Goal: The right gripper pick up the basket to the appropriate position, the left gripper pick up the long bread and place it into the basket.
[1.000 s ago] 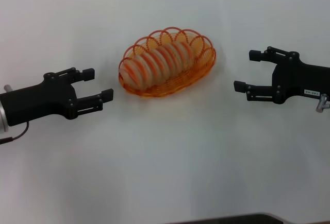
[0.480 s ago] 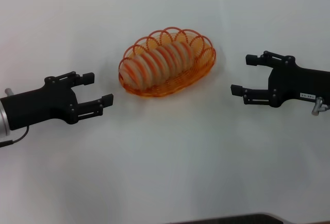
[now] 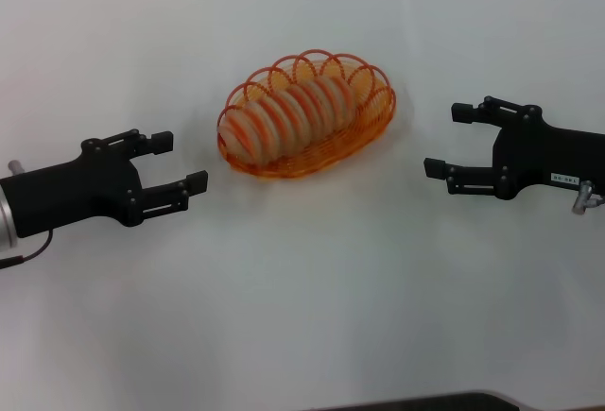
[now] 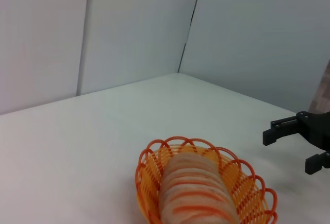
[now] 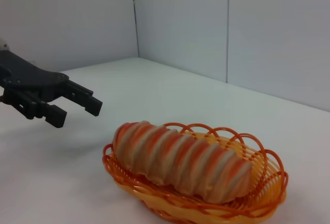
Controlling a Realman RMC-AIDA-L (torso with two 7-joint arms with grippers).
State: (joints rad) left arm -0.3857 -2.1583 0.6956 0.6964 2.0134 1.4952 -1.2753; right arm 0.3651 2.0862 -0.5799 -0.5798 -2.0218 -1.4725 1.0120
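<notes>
On the white table (image 3: 312,279), the long bread (image 3: 298,113) already lies lengthwise inside the basket (image 3: 373,123), so both parts of the task look done and nothing obvious remains. Well to either side of the basket, the left gripper (image 3: 180,161) and the right gripper (image 3: 446,139) hang with fingers spread wide, holding and touching nothing
</notes>
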